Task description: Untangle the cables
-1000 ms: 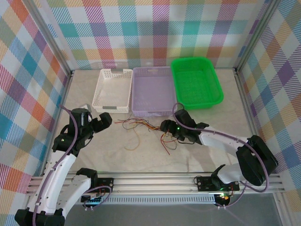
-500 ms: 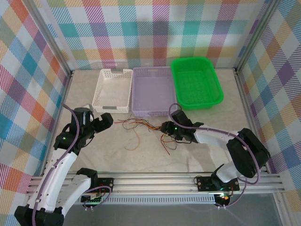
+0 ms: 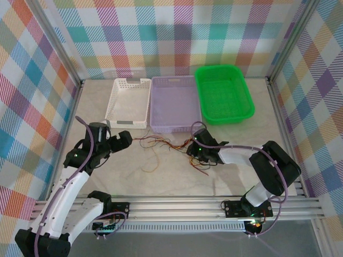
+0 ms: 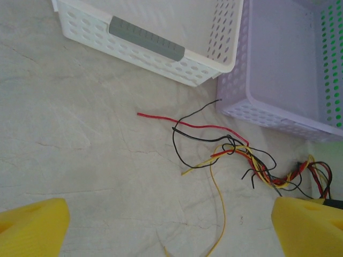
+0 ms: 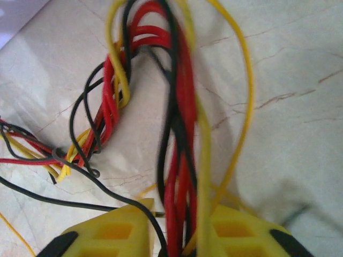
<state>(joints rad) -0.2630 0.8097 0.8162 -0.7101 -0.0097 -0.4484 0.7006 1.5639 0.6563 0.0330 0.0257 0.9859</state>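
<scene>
Pinching the cables (image 5: 179, 107) in my right gripper (image 5: 179, 238), bundle on the table (image 3: 241, 142) just in front of the lavender basket (image 3: 172, 101). My left gripper (image 4: 170, 227) hangs above the tangle's loose left ends, jaws spread wide.

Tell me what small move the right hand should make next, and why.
Probably lift the right hand slightly and draw it rightward: it pinches the red, black and yellow cables at the tangle's right end, while the left hand hangs open.
</scene>
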